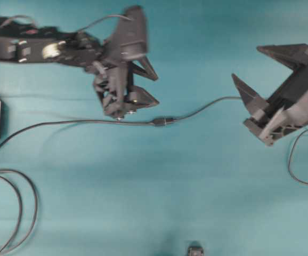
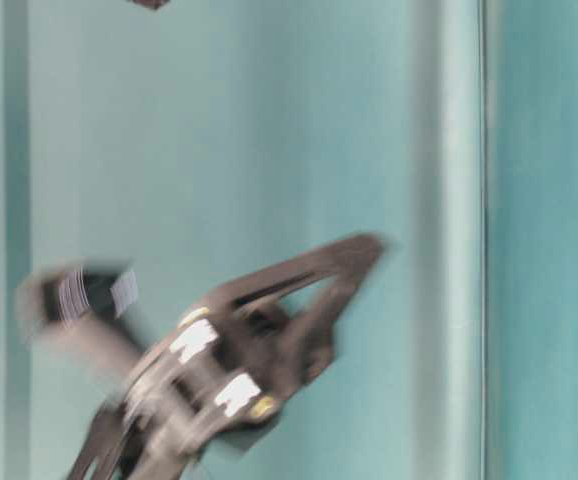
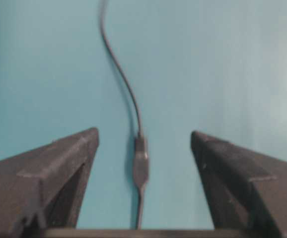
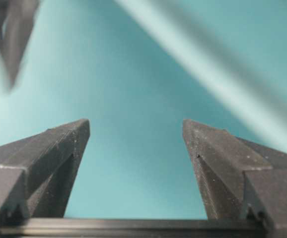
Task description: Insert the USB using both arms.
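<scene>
USB (image 1: 163,121) sits joined to its socket cable; both end effectors gape wide, empty.

1. The left gripper (image 3: 143,141) fills the lower corners of the view, its two dark triangular jaws standing wide apart with nothing held between them.
2. Between the jaws, on the teal tabletop (image 3: 223,64), lies a thin dark cable (image 3: 121,74).
3. The cable curves down from the top edge to a thicker dark connector body (image 3: 140,163), where the USB appears joined to its mate.
4. A second thin lead runs on from the connector to the bottom edge.
5. Neither jaw touches the cable.
</scene>
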Controlling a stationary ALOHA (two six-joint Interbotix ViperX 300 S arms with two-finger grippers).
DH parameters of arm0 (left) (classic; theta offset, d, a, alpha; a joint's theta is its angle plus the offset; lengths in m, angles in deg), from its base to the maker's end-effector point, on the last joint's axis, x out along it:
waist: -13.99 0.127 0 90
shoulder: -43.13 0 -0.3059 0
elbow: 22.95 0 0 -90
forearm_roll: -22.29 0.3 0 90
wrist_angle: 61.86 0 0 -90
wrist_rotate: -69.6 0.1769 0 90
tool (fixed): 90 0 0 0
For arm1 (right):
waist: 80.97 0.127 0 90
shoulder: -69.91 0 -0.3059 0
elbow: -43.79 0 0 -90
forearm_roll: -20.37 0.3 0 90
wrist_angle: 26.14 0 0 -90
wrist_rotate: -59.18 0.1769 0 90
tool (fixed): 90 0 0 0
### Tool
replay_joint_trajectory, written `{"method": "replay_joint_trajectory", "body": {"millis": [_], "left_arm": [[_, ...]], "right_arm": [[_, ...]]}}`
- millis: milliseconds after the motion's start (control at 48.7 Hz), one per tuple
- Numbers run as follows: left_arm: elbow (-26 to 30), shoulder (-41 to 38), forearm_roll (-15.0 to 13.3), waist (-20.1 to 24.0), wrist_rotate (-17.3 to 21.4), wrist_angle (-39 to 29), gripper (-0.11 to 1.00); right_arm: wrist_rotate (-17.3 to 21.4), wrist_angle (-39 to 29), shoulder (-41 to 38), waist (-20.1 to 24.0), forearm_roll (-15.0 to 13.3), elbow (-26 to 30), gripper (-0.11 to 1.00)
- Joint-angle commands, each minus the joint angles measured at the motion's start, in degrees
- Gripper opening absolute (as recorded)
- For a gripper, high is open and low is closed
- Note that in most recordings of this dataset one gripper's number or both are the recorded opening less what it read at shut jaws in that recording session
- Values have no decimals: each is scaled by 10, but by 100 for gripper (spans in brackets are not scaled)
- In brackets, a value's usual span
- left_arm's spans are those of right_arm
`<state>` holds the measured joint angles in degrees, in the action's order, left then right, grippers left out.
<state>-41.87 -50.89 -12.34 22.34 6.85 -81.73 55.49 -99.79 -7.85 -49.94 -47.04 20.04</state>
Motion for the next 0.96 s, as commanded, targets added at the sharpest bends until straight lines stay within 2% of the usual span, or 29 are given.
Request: {"method": "replay_joint_trajectory", "body": {"millis": [0,185,267,411,739,944], "left_arm": [[-31,56,2,-18,4,65,84],[-122,146,2,-67,40,203,84],[-158,193,1,-82,41,260,84],[-223,287,1,-106,42,331,84],[-308,427,2,-111,60,308,84],[-353,475,1,-108,78,297,84]], "right_arm": [[33,59,35,-8,-2,-27,82],[103,174,90,-33,-2,-105,82],[109,200,120,-44,-2,-135,82],[108,200,178,-48,-16,-180,82],[84,196,318,-49,-25,-274,81],[24,217,376,-48,-25,-297,81]]}}
